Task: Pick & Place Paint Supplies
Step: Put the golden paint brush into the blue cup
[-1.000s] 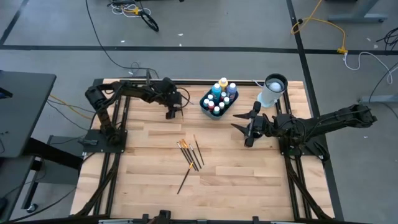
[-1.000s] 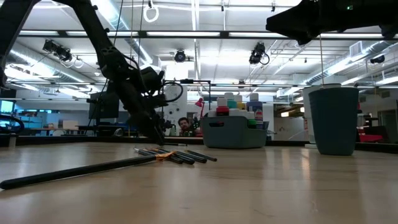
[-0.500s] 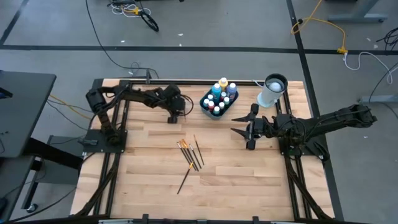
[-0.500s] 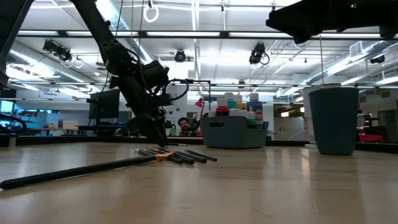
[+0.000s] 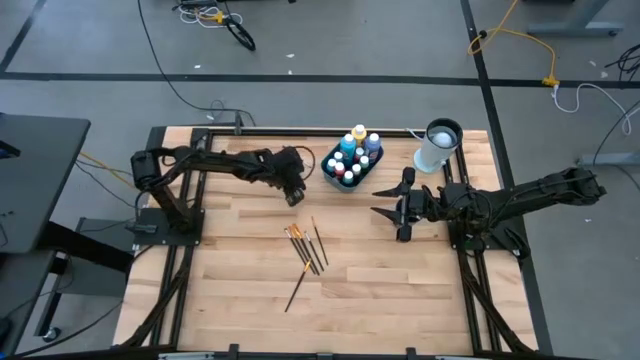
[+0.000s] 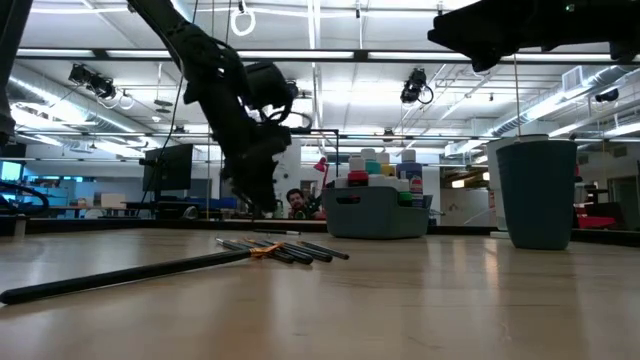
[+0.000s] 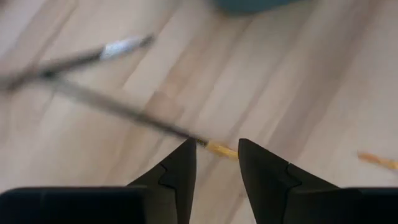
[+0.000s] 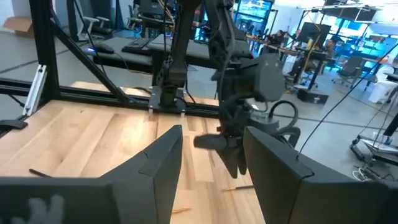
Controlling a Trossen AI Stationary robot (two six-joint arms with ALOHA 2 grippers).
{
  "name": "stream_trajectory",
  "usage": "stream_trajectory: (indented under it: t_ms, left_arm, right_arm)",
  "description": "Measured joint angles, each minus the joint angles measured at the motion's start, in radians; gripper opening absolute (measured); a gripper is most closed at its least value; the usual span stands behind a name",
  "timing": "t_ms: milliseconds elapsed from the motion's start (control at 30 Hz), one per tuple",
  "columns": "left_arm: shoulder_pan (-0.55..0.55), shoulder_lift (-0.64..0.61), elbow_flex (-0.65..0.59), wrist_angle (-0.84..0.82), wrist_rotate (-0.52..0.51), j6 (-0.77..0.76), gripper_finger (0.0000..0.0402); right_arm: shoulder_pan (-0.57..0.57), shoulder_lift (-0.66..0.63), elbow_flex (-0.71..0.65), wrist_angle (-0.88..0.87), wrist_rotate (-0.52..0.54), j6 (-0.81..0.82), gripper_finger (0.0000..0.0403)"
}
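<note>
A wide wooden tabletop (image 5: 240, 290) carried the job, with two dark arms reaching in from either side. The left arm stretched across the far half, its left gripper (image 5: 293, 192) hanging above the bare wood between the bin and the loose brushes; the wrist view showed its jaws parted with a gap between them and nothing pinched, a brush handle lying on the wood just beyond the tips. The right gripper (image 5: 388, 201) waited near the middle right, jaws spread and empty, pointed toward its partner.

At the far edge stood a tall white cup (image 5: 437, 146) with a dark top, apart from the work. Just beside it sat a small dark bin (image 5: 332, 176) holding the paint bottles (image 5: 353, 156), their mostly white caps upright and packed close together. No bottle could be seen loose on the tabletop, so that share of the tidying looked finished.

The brushes (image 5: 308, 247) were another matter. A cluster of them lay fanned out near the centre, some crossing, with one long brush (image 5: 296, 289) angled away toward the near edge. None appeared to be in the bin or the cup, and neither arm held one. By that showing the task stood roughly half done: bottles gathered, every brush left to lift, and the left arm looked best placed to take the first.
</note>
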Motion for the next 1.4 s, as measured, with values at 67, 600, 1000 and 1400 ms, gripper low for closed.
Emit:
stream_trajectory:
  t_ms: [67,600,1000,1400]
  left_arm:
    - [-0.036,0.004,-0.006,0.016,-0.060,-0.117,0.0129]
    - [-0.202,0.086,-0.015,0.143,-0.438,-0.548,0.0116]
    - [-0.213,0.160,-0.016,0.133,-0.514,-0.602,0.0116]
    - [-0.221,0.224,-0.013,0.153,-0.532,-0.742,0.0116]
  right_arm:
    - [0.000,0.000,0.000,0.000,-0.002,0.003,0.0176]
    - [0.000,0.000,0.000,-0.001,-0.086,0.016,0.0176]
    - [0.000,0.000,0.000,-0.010,-0.103,0.019,0.0176]
    - [0.000,0.000,0.000,-0.018,-0.102,0.020,0.0176]
